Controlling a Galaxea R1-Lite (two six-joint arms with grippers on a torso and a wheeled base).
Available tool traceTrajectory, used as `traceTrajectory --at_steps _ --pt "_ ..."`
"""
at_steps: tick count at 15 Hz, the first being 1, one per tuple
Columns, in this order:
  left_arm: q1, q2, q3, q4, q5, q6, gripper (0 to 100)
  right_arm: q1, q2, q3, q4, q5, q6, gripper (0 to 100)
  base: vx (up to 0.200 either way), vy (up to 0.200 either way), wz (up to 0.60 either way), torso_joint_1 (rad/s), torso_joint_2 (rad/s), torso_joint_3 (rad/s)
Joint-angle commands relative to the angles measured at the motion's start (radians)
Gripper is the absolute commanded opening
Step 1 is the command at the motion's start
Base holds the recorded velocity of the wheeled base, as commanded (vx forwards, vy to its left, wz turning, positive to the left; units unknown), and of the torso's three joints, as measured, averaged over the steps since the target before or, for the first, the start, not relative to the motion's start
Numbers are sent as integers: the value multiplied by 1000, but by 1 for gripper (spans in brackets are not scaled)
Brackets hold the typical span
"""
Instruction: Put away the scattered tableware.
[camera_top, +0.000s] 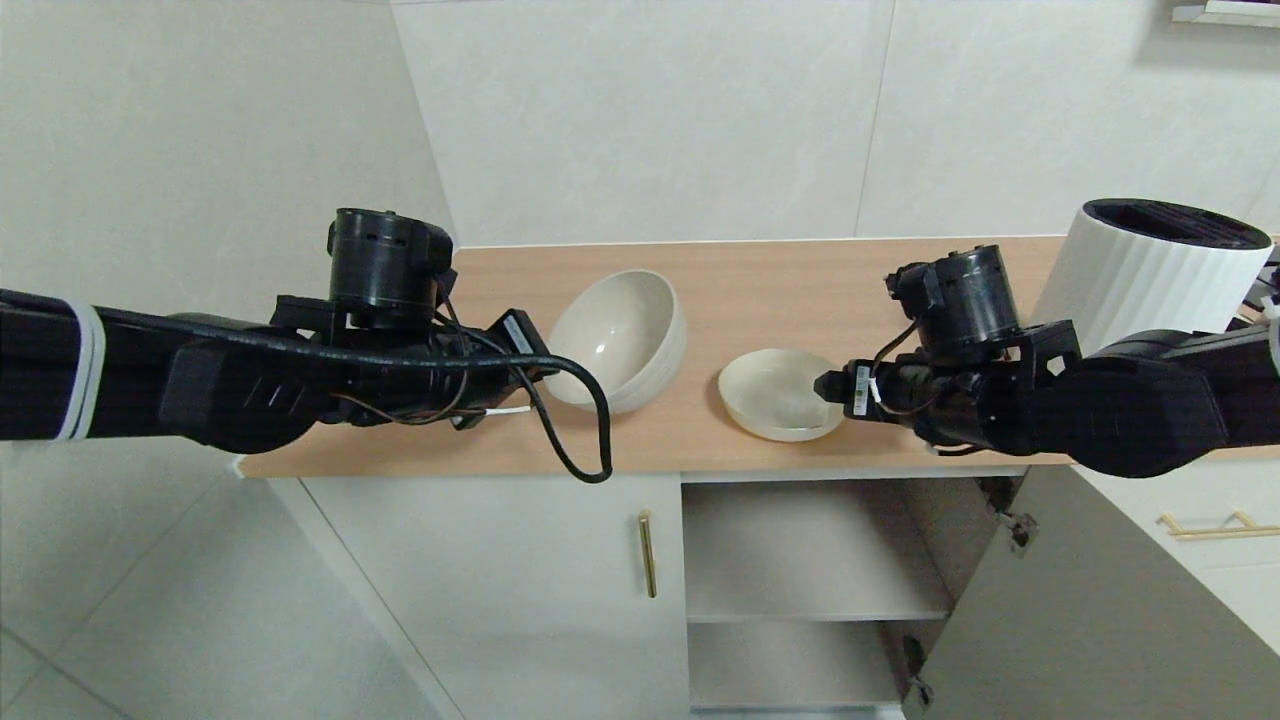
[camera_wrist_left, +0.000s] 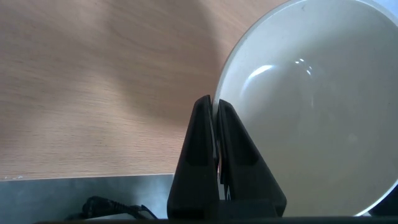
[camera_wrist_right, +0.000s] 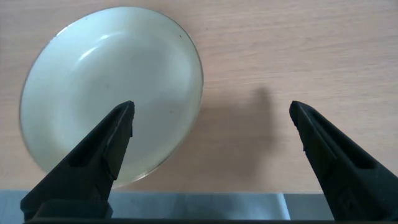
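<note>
A large cream bowl (camera_top: 620, 335) stands tilted on its side on the wooden countertop (camera_top: 790, 285), its opening facing my left arm. My left gripper (camera_top: 545, 372) is shut on its rim; in the left wrist view the fingers (camera_wrist_left: 205, 134) pinch the rim of the bowl (camera_wrist_left: 311, 106). A small shallow cream bowl (camera_top: 780, 395) rests near the counter's front edge. My right gripper (camera_top: 826, 385) is at its right side, open. In the right wrist view the gripper (camera_wrist_right: 211, 107) has one finger over the small bowl (camera_wrist_right: 112, 93) and the other over bare wood.
A tall white ribbed container (camera_top: 1150, 265) stands at the counter's right end, behind my right arm. Below the counter a cabinet is open, showing shelves (camera_top: 810, 560), with its door (camera_top: 1060, 600) swung out to the right. A closed door with a brass handle (camera_top: 647, 553) is beside it.
</note>
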Motion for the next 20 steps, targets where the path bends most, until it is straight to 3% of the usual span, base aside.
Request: traceTrajectory --at_steps 1,10,11,20 --pt "0 -2 0 -1 0 0 0 0 27 -2 -7 -4 0 100 0 0 0 0 0 0" --pt "-5 -2 0 -1 0 0 0 -1 67 -12 -50 -16 -1 100 0 0 0 0 0 0" --pt "-5 -2 0 -1 0 0 0 -1 65 -12 -50 -16 0 0 0 0 0 0 0 0" --pt "-5 -21 3 1 0 -2 0 -1 28 -4 -49 -13 0 0 0 0 0 0 0 0"
